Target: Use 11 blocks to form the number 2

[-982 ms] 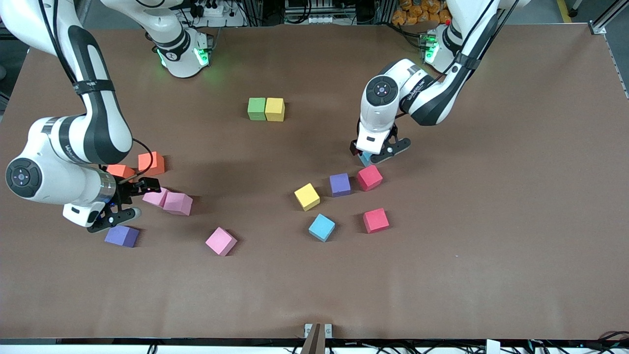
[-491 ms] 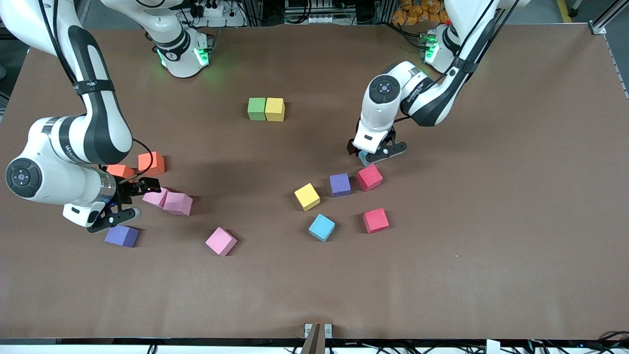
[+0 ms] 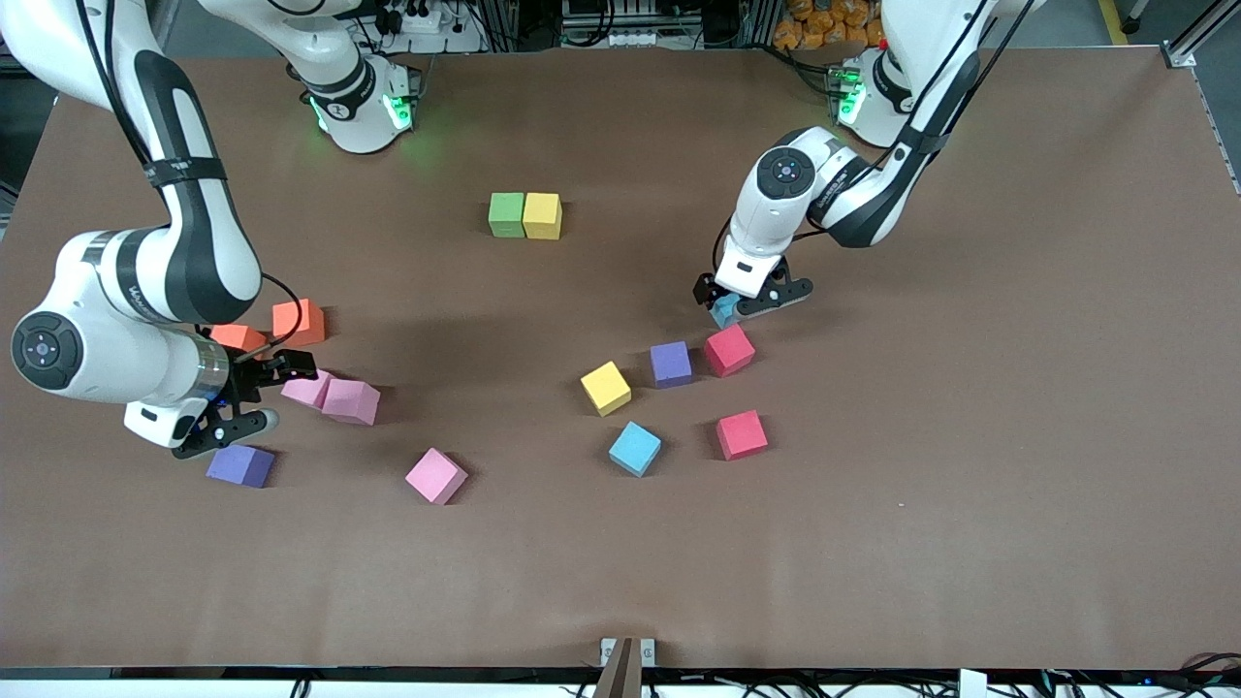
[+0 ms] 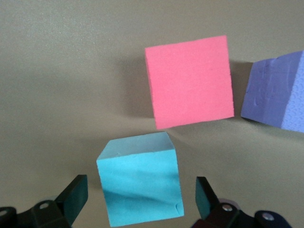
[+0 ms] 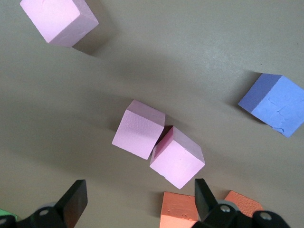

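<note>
1. Two matte foam cubes, a green block (image 3: 506,214) and a yellow block (image 3: 542,215), sat touching side by side on the brown table (image 3: 970,436), toward the robots' bases; judged from that, the number 2 was barely begun.
2. Spread wide, the left gripper (image 3: 747,298) straddled a light blue foam cube (image 4: 140,184) without pinching it, the fingertips (image 4: 74,195) standing apart from its sides.
3. At about 5 o'clock from that cube lay a red foam cube (image 3: 729,350), with a purple foam cube (image 3: 671,364) close beside it.
4. Farther toward the front camera sat a second yellow cube (image 3: 606,388), a second light blue cube (image 3: 635,448) and another red cube (image 3: 742,434).
5. Waiting with its jaws also spread and empty, the right gripper (image 3: 254,393) hovered beside two touching pink foam cubes (image 5: 159,148), orange cubes (image 3: 298,323) at 12 o'clock, another purple cube (image 3: 240,465) at 6.
6. Grasping seemed the step in hand: next, the left jaws probably needed to press onto the light blue cube, lift it, and carry it toward the green-yellow pair, at roughly 10 o'clock.
</note>
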